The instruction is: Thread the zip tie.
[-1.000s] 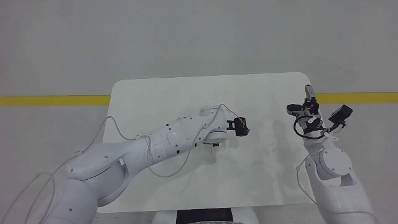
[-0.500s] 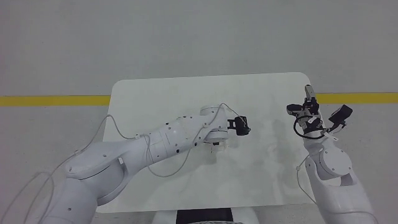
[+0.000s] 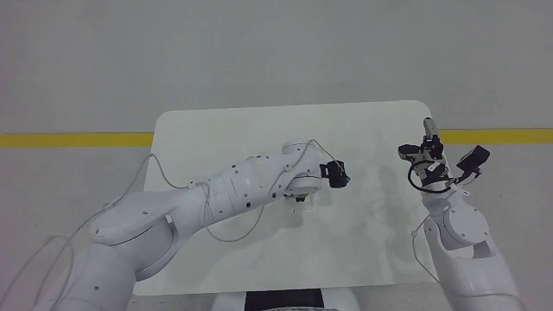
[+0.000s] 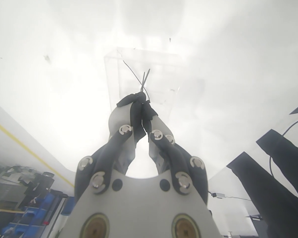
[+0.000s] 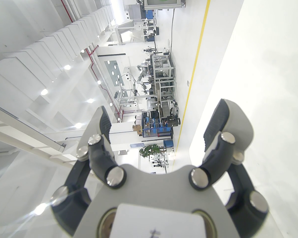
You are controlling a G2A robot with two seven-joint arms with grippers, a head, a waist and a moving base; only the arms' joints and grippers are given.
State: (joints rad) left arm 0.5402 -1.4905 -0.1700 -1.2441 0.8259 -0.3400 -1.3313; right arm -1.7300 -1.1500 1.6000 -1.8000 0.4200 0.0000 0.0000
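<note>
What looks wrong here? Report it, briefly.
Nothing is spilled or broken. One oddity: two thin ends of the zip tie cross in an X just past the left gripper, which is shut on it. The right gripper is open and empty at the table edge.

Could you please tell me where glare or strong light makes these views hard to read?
Left wrist view: the table is washed out around the left hand, so the clear box barely stands out. Right wrist view: ceiling lamps flare beyond the right hand. Top view: evenly lit table, faint sheen.
</note>
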